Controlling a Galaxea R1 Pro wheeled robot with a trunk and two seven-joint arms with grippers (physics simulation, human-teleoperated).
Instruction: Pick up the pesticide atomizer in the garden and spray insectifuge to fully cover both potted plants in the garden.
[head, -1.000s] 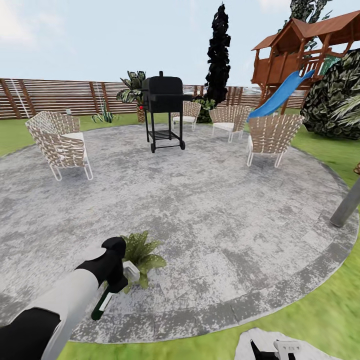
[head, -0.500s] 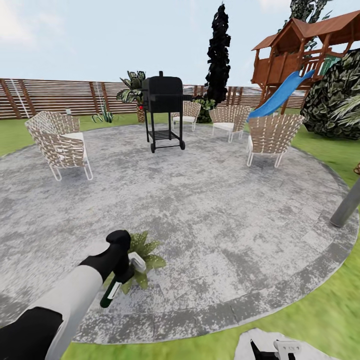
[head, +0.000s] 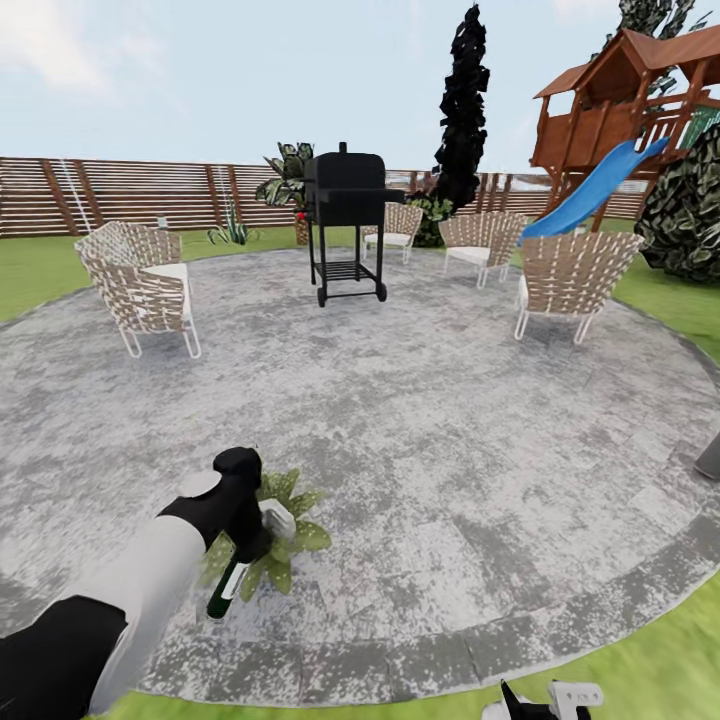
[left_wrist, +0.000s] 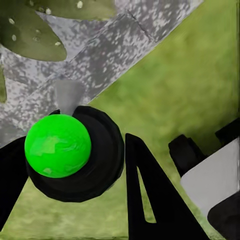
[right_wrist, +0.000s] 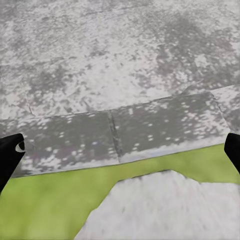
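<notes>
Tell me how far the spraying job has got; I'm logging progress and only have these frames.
Done: the pesticide atomizer is picked up, held in the left gripper. In hand: it hangs beside one potted plant on the patio; no spray is visible, so coverage can't be judged. Left: finishing this plant, then finding the second. The right gripper hangs open and idle.

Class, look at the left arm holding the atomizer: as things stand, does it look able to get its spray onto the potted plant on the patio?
Probably yes. The left gripper holds the pesticide atomizer right beside the potted plant, with no obstacle visible between them in the head view.
</notes>
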